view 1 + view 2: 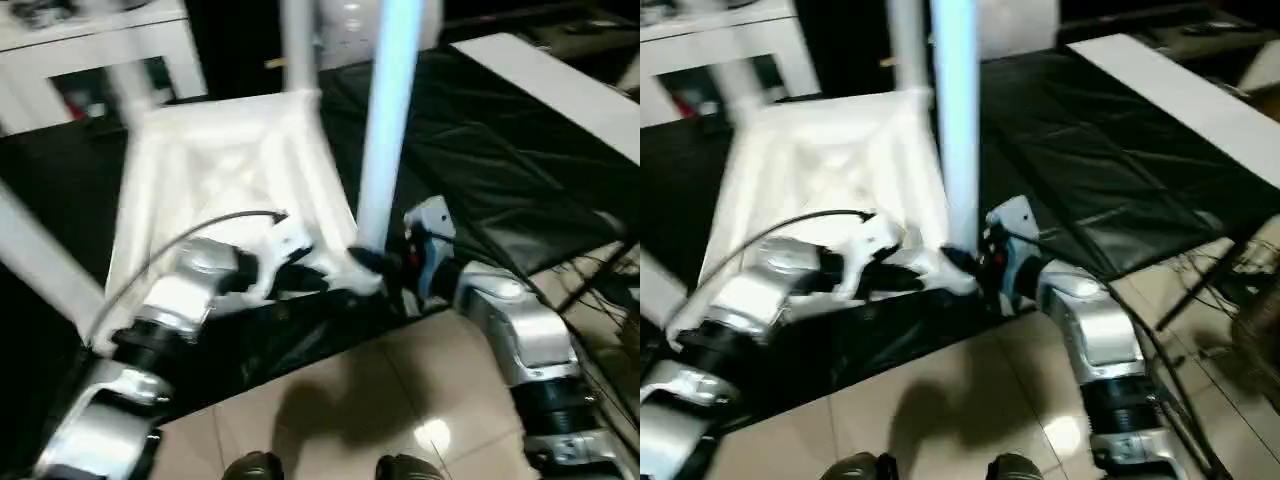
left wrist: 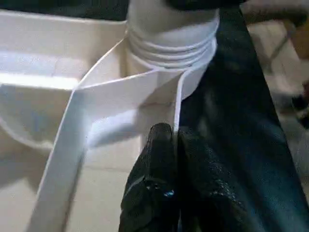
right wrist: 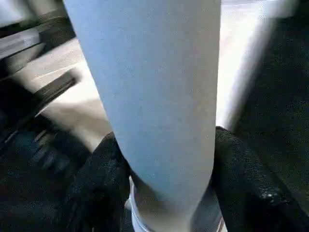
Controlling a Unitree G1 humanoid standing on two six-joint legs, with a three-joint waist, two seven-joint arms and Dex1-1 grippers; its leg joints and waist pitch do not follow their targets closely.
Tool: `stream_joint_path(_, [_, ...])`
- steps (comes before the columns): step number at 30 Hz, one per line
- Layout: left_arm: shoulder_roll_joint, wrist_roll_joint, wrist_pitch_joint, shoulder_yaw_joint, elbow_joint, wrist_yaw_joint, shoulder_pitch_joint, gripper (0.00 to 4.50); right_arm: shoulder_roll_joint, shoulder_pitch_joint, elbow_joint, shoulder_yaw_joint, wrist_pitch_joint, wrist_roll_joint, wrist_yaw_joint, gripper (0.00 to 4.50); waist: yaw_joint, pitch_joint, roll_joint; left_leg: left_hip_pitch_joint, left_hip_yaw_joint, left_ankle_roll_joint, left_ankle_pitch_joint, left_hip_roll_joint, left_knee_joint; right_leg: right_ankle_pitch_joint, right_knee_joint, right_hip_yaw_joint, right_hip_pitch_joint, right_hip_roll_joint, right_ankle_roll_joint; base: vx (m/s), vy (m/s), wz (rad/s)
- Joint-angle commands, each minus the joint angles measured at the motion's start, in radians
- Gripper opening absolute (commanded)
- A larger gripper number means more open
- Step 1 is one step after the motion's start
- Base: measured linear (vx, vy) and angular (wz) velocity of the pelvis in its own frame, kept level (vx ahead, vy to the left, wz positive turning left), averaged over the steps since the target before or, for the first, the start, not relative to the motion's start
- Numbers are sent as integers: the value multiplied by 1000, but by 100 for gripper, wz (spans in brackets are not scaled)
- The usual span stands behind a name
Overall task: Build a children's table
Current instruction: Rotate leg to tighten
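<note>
While left gripper [image 2: 175,140] pinches tabletop [image 1: 225,170] rim — right gripper [image 3: 164,159] clasps upright leg [image 1: 385,130].

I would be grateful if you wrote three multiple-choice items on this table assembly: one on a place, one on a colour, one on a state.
1. The upright leg stands at the tabletop's
A. middle
B. near corner
C. far edge

2. The cloth under the tabletop is
A. black
B. red
C. yellow

3. The right tool is
A. open in free air
B. closed around the leg
C. pinching the rim

Key: 1 B, the leg rises beside both tools; 2 A, dark sheet throughout; 3 B, the right wrist view shows black fingers on both sides of the tube.
</note>
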Motion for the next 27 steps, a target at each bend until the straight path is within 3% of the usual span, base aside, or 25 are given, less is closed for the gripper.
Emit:
stream_joint_path(1, [-88,-22,14,0,-14,116,-42,0,130,-10,72,122,61,27,-48,206,-1,-47,-8,3,-42,-26,-395,44,-96,-567,-102,36,40,-68,-94,0,0,0])
stream_joint_path(4, [-113,-12,19,10,-1,171,-52,0,171,-31,100,109,52,18,-105,206,-10,-49,-7,7,-36,-19,-374,47,-99,-455,-100,38,34,-61,-122,0,0,0])
stream_joint_path(5, [-152,0,30,28,25,251,-72,0,249,-78,163,76,21,4,-219,206,-9,-51,-3,14,-32,-15,-366,46,-97,-409,-100,40,34,-59,-142,0,0,0])
stream_joint_path(6, [-167,11,37,38,28,286,-78,0,279,-93,184,69,9,-14,-257,206,-19,-48,-3,13,-29,-18,-367,44,-97,-386,-98,41,30,-58,-164,0,0,0])
stream_joint_path(9, [-176,26,45,46,28,320,-85,0,306,-105,204,69,-5,-44,-298,206,-17,-52,-9,14,-24,-2,-332,45,-95,-324,-95,43,35,-56,-178,0,0,0])
stream_joint_path(12, [-170,32,42,41,28,316,-87,0,311,-106,213,66,-23,-59,-324,206,-13,-56,-6,15,-21,14,-299,46,-91,-268,-90,45,36,-56,-195,0,0,0])
stream_joint_path(13, [-143,42,37,20,19,288,-79,0,298,-100,214,66,-55,-68,-319,206,-11,-59,-6,14,-18,25,-274,44,-89,-236,-87,45,40,-56,-204,0,0,0])
stream_joint_path(15, [-128,47,37,12,10,276,-71,0,288,-94,204,59,-71,-65,-313,275,-10,-61,-6,10,-18,39,-236,45,-87,-192,-82,45,45,-58,-213,0,0,0])
stream_joint_path(17, [-112,51,32,4,0,261,-62,0,274,-87,189,54,-80,-58,-298,275,-9,-64,-5,11,-16,53,-207,46,-84,-148,-78,44,46,-56,-225,0,0,0])
stream_joint_path(19, [-60,67,31,-5,-46,226,-32,0,234,-67,137,28,-110,-40,-239,303,-9,-67,-5,6,-17,75,-178,47,-81,-103,-71,43,52,-57,-241,0,0,0])
stream_joint_path(22, [-28,59,33,3,-84,200,-12,0,194,-48,85,25,-113,-27,-189,323,-10,-74,-6,5,-14,97,-117,45,-73,-19,-61,41,56,-54,-265,0,0,0])
stream_joint_path(23, [-3,48,22,9,-103,172,0,0,164,-30,41,17,-100,-5,-148,339,-7,-77,-6,6,-13,123,-70,44,-68,59,-53,40,59,-52,-283,0,0,0])
stream_joint_path(24, [4,47,14,9,-106,163,3,0,155,-25,29,15,-97,3,-135,339,-7,-77,-6,6,-13,123,-70,44,-68,59,-53,40,59,-52,-283,0,0,0])
stream_joint_path(25, [44,39,-22,8,-119,113,19,0,107,3,-42,3,-69,44,-68,339,0,-79,-8,5,-14,156,-46,44,-63,97,-49,39,62,-52,-288,0,0,0])
stream_joint_path(26, [58,36,-32,6,-121,92,24,0,89,14,-68,-3,-55,59,-46,352,-1,-79,-6,6,-14,164,-41,47,-64,97,-48,38,59,-51,-291,0,0,0])
stream_joint_path(27, [69,34,-48,5,-119,77,27,0,71,26,-90,-5,-49,72,-25,363,-2,-79,-13,7,-12,164,-50,48,-63,83,-50,38,58,-51,-292,0,0,0])
